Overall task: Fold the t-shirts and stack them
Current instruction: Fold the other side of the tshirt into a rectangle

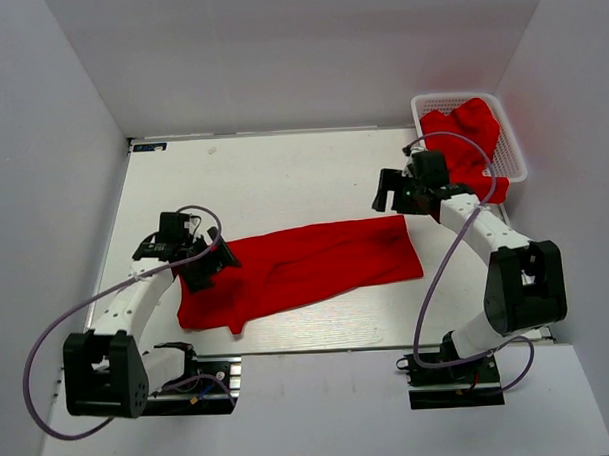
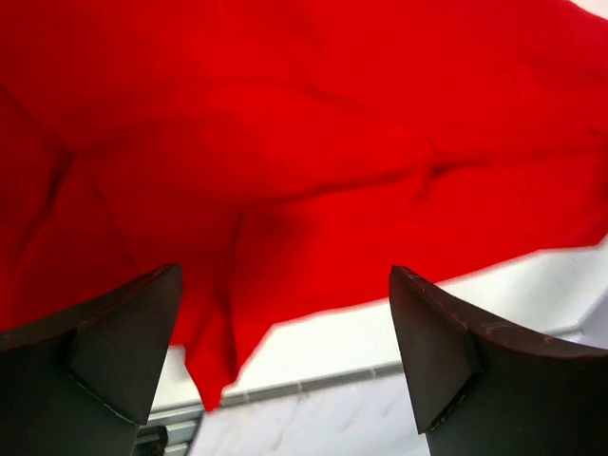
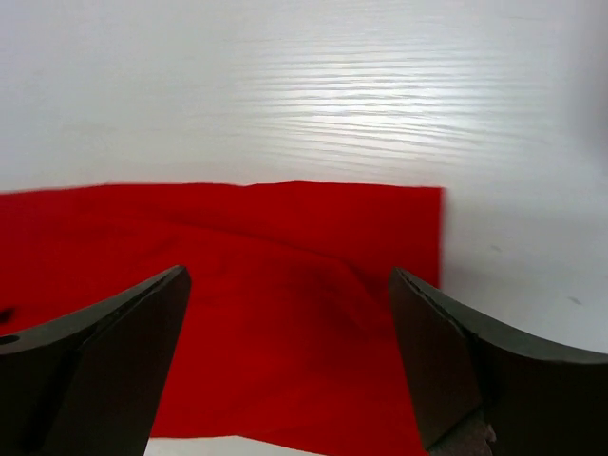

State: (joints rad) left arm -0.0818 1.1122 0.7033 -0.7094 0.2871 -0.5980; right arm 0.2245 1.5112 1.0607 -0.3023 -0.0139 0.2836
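A red t-shirt (image 1: 301,268) lies folded lengthwise into a long strip across the middle of the white table. It fills the left wrist view (image 2: 313,161) and shows in the right wrist view (image 3: 256,304). More red t-shirts (image 1: 469,142) are bunched in the white basket (image 1: 514,146) at the back right. My left gripper (image 1: 208,259) is open and empty over the strip's left end. My right gripper (image 1: 391,197) is open and empty just above the strip's far right corner. Both hold nothing.
The table's near edge (image 1: 319,350) runs just below the shirt's lower left flap (image 1: 233,321). White walls enclose the table on three sides. Both arm bases sit at the near edge.
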